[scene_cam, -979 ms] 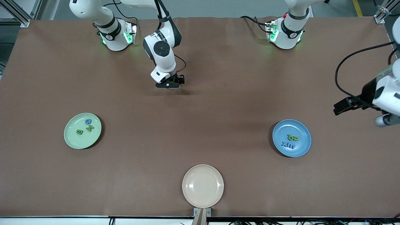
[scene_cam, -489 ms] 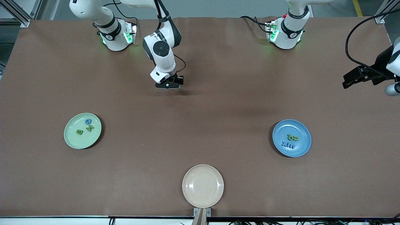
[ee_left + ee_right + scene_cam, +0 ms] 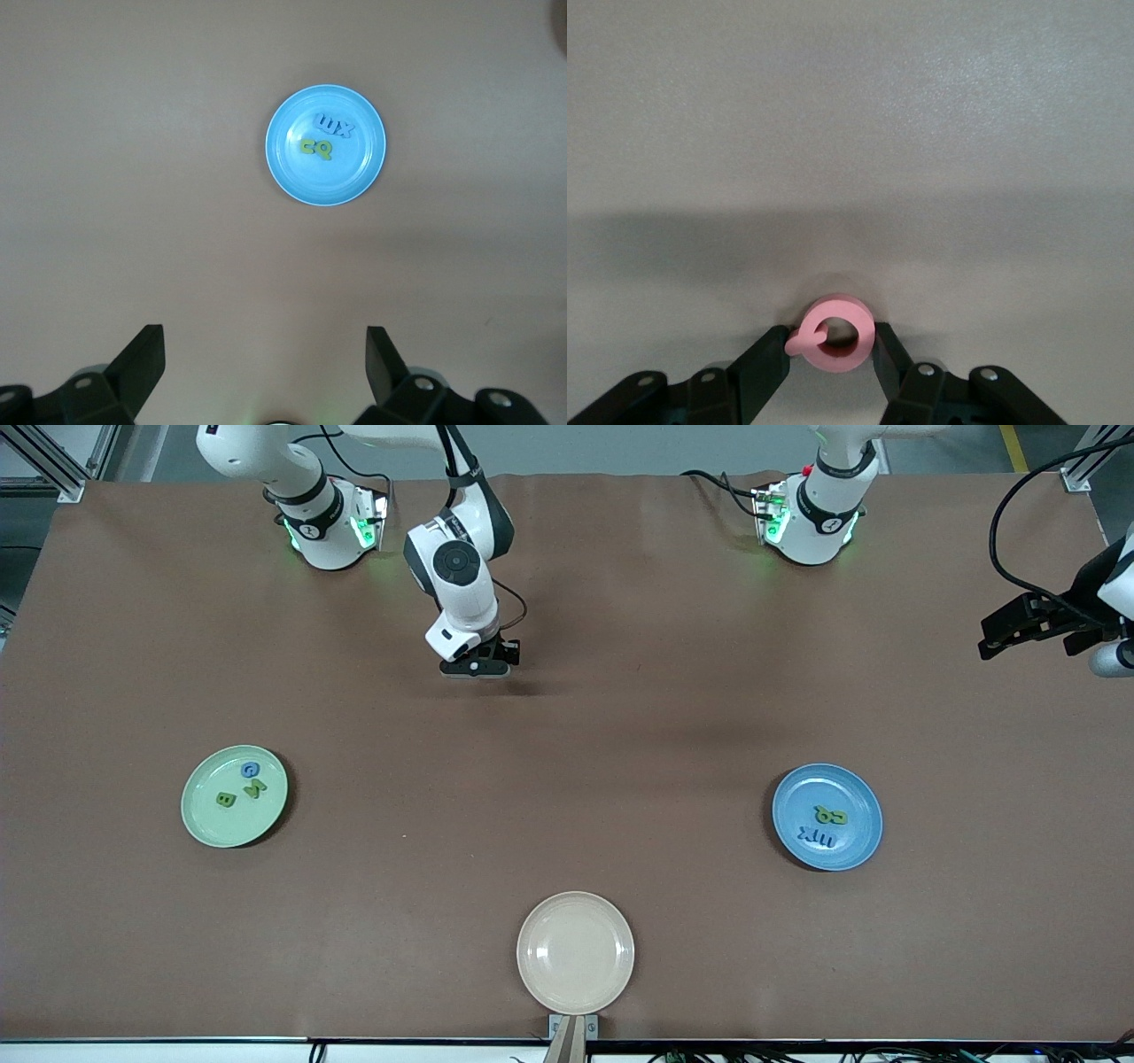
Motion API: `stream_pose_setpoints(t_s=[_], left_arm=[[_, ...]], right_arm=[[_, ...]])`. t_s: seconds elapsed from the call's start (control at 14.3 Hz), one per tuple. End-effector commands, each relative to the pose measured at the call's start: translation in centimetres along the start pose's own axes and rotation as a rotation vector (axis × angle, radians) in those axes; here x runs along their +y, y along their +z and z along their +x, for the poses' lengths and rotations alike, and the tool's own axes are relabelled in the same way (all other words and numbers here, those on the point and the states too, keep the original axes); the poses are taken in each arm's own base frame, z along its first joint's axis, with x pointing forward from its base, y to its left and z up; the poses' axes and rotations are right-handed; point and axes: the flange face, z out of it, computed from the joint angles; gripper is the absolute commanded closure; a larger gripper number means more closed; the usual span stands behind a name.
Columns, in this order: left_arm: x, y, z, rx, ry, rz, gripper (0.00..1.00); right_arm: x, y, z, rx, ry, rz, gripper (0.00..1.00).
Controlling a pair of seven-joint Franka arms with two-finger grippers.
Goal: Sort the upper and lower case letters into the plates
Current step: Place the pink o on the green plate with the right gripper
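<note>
Right gripper (image 3: 476,670) sits low at the tabletop near its own base, jaws closed around a pink letter (image 3: 833,334), a ring shape with a tail, likely Q. Left gripper (image 3: 266,359) hangs high over the left arm's end of the table, spread wide, empty, waiting. Green plate (image 3: 197,822) holds three letters, blue plate (image 3: 850,852) four; cream plate (image 3: 576,952) bare.

Risks: grip is on the ring's curved edge, so it could rotate or pop out on lift. Case is unclear from here, so the wrong plate is possible.

Hidden: in the front view the right wrist covers the letter entirely; whether it is off the table, can't tell. Left gripper is partly cut off at the front view's edge.
</note>
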Motion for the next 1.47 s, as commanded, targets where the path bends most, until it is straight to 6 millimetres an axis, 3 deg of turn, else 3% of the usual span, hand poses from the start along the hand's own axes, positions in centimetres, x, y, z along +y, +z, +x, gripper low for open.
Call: stream_pose_setpoints(t_s=[0.0, 0.14, 0.28, 0.63, 0.84, 0.98, 1.19, 1.4], left_arm=[[0.0, 0.1, -1.6, 0.030, 0.029, -0.017, 0.00], [0.3, 0.1, -2.0, 0.036, 0.032, -0.025, 0.00], [1.1, -0.4, -2.4, 0.042, 0.032, -0.026, 0.00], [2.4, -0.6, -2.7, 0.037, 0.050, -0.026, 0.00], [2.5, -0.8, -2.8, 0.041, 0.055, -0.026, 0.00], [2.5, -0.8, -2.8, 0.043, 0.056, -0.024, 0.00], [3.0, -1.2, -3.2, 0.049, 0.065, -0.023, 0.00], [2.9, -1.0, -3.0, 0.046, 0.066, -0.025, 0.00]], right_arm=[[0.6, 0.6, 0.3, -0.005, 0.013, -0.005, 0.70], [0.4, -0.3, 0.8, -0.012, 0.015, 0.003, 0.70], [1.2, -2.1, 2.8, -0.046, -0.004, 0.002, 0.70], [6.2, -8.5, 10.0, -0.131, -0.100, 0.031, 0.70], [15.1, -12.5, 16.4, -0.147, -0.232, 0.010, 0.70], [22.1, -14.1, 19.2, -0.105, -0.337, 0.015, 0.70], [31.7, -14.4, 21.4, -0.072, -0.412, 0.014, 0.70], [39.4, -13.7, 22.5, -0.025, -0.448, -0.048, 0.70]])
